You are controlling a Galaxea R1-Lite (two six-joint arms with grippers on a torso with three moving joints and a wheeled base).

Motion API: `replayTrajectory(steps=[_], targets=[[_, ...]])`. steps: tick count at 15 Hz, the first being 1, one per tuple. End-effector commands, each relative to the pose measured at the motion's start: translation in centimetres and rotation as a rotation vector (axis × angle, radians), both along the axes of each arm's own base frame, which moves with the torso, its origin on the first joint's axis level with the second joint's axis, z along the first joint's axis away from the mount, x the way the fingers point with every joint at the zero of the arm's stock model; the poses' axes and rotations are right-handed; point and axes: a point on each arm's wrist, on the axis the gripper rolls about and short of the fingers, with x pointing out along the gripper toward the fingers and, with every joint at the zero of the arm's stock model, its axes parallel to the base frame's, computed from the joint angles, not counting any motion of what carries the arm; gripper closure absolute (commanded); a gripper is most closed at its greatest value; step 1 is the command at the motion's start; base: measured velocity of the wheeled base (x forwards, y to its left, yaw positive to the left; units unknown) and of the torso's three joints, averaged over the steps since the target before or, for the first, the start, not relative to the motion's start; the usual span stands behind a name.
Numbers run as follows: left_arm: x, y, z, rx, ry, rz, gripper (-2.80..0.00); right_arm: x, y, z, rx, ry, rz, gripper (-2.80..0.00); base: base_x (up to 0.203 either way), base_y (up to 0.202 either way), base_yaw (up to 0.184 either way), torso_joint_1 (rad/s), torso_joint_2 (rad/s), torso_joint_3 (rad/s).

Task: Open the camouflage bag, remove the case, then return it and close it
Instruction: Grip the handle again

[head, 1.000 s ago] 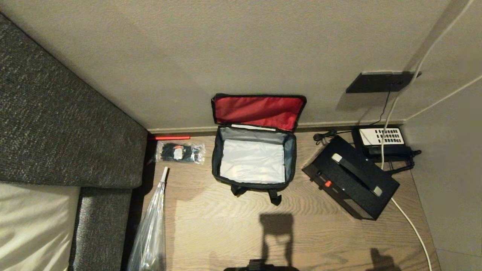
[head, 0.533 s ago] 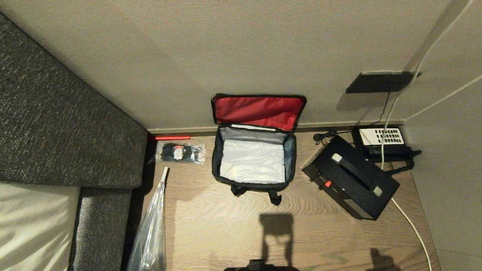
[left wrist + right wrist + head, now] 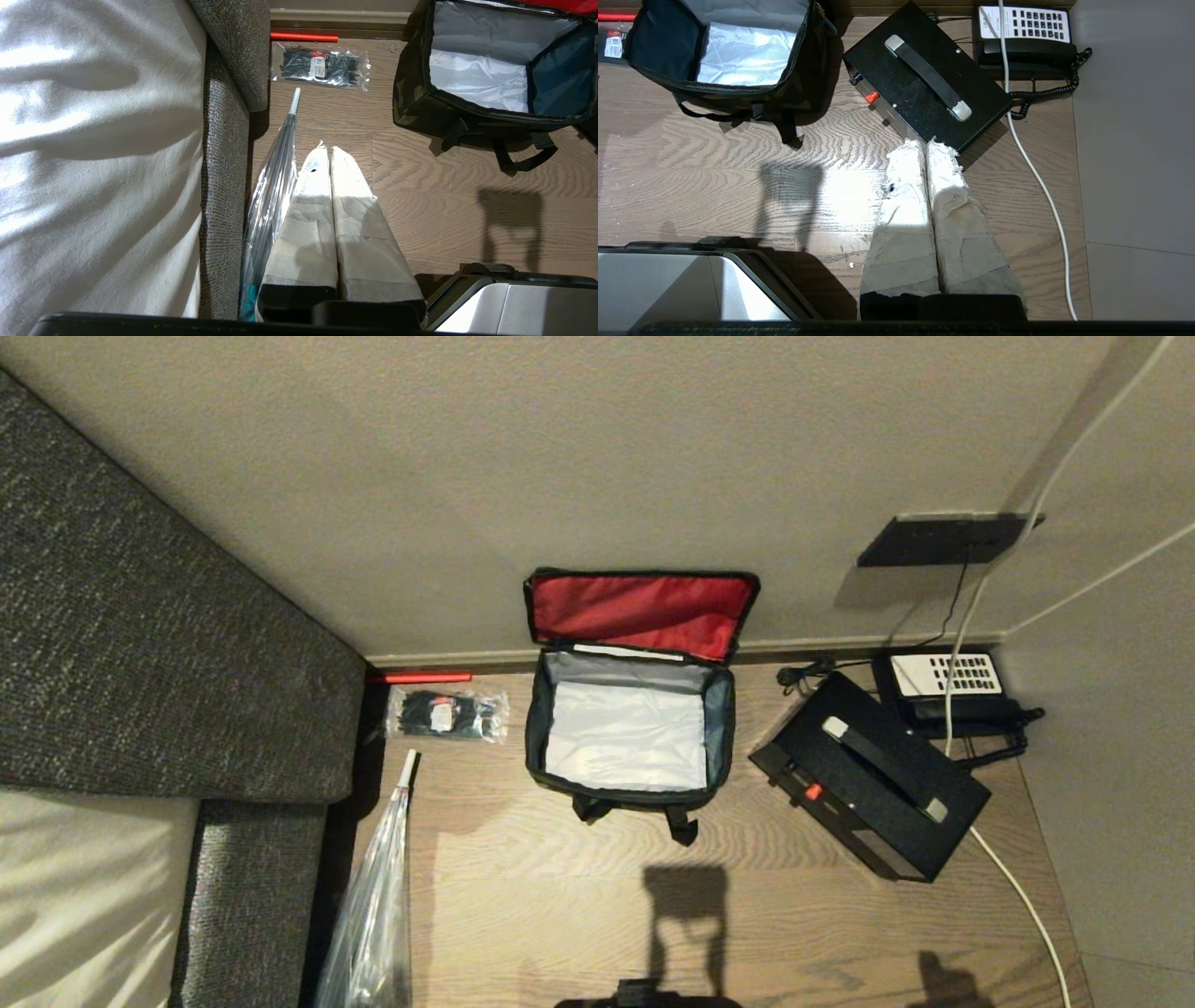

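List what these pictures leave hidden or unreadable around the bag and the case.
- Camouflage bag: zipper pull not visible in any view.
- Case: underside and contents hidden; its lid is shut.
- Bagged black items: label too small to read.
- Telephone: partly hidden behind the case, head view.

The bag (image 3: 628,735) stands open on the floor (image 3: 560,896) against the wall (image 3: 597,457), lid (image 3: 641,609) leaning back on it. Right of it, apart, lies the case (image 3: 868,775), with the telephone (image 3: 943,689) just behind. Left of the bag lies a packet of ties (image 3: 446,714), a wrapped umbrella (image 3: 373,905) nearer, beside the sofa (image 3: 140,644)
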Motion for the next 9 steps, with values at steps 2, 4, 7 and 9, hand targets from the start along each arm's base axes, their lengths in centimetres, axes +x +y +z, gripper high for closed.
replayTrajectory(steps=[2, 4, 7, 9], targets=[[0.01, 0.0, -0.09, 0.0, 0.002, 0.001, 0.0, -0.03, 0.0, -0.01, -0.001, -0.004, 0.001, 0.0, 0.0, 0.0, 0.0, 0.0, 0.0, 0.0], [0.02, 0.0, -0.09, 0.0, 0.003, 0.001, 0.0, -0.03, 0.0, -0.01, -0.001, -0.003, 0.001, 0.0, 0.0, 0.0, 0.0, 0.0, 0.0, 0.0], [0.01, 0.0, -0.1, 0.0, 0.002, 0.001, 0.0, -0.03, 0.0, -0.01, -0.001, -0.004, 0.001, 0.0, 0.0, 0.0, 0.0, 0.0, 0.0, 0.0], [0.01, 0.0, -0.08, 0.0, 0.001, 0.001, 0.0, -0.04, 0.0, -0.01, -0.001, -0.005, 0.001, 0.0, 0.0, 0.0, 0.0, 0.0, 0.0, 0.0]])
